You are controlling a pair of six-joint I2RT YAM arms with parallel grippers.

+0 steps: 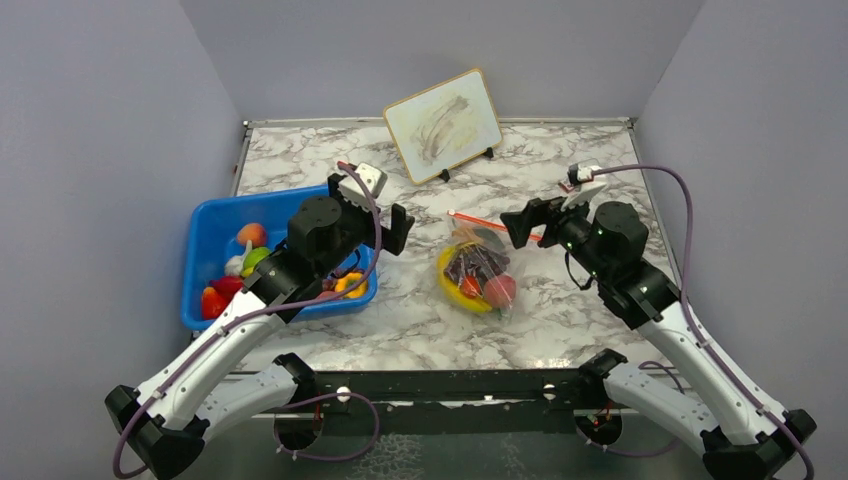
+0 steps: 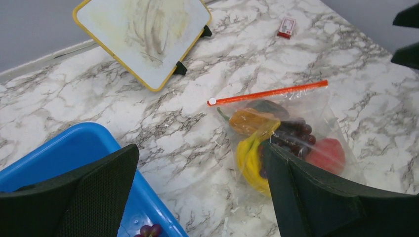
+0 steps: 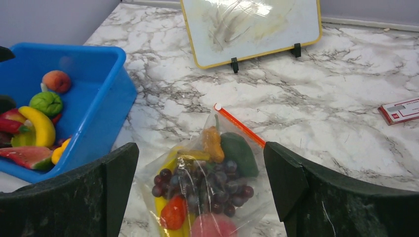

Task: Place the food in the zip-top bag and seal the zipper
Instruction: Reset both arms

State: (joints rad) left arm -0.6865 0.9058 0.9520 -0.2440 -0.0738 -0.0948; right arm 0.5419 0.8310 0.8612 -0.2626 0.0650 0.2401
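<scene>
The clear zip-top bag (image 1: 478, 270) lies on the marble table between my arms, holding a banana (image 2: 249, 159), purple grapes (image 3: 217, 185), an orange gourd-shaped piece (image 3: 213, 142), a green piece and red pieces. Its orange-red zipper (image 2: 269, 93) runs along the far edge, also visible in the right wrist view (image 3: 239, 125). My left gripper (image 1: 400, 228) is open and empty, above the table left of the bag. My right gripper (image 1: 520, 224) is open and empty, above the bag's right side. More food (image 3: 42, 123) stays in the blue bin.
The blue bin (image 1: 205, 240) stands at the left with several toy pieces. A small whiteboard (image 1: 442, 124) on feet stands at the back. A small red and white card (image 2: 286, 27) lies at the back right. Grey walls enclose the table.
</scene>
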